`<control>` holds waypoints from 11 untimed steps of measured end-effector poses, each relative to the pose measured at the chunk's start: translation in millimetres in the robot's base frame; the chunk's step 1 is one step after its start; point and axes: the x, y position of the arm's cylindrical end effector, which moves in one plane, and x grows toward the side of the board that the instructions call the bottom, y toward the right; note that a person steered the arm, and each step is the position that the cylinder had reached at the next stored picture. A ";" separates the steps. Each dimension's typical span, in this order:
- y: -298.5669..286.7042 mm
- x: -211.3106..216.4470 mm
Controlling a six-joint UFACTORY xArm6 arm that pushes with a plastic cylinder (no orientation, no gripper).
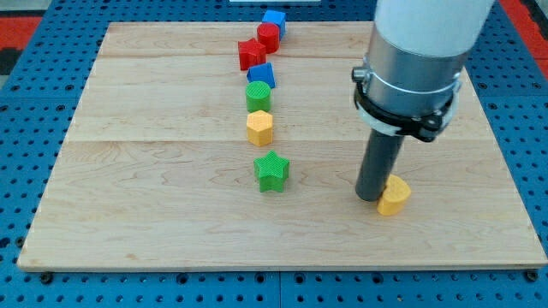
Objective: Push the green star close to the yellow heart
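Note:
The green star (271, 171) lies on the wooden board (154, 197) just left of centre. The yellow heart (394, 197) lies to its right, near the view's lower right. My tip (369, 197) stands at the heart's left side, touching or almost touching it, well to the right of the star. The rod partly hides the heart's left edge.
A column of blocks runs up from the star: a yellow hexagon (259, 127), a green cylinder (258, 96), a blue block (262, 75), a red star (252, 55), a red cylinder (269, 37) and a blue cube (274, 20) at the board's top edge.

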 end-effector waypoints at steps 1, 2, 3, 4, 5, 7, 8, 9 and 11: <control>23.8 4.8; 27.0 31.9; -36.5 64.8; -158.8 54.7; -175.7 -16.2; -83.1 -34.0; -28.9 -35.5; -15.0 -69.2; 42.5 -58.1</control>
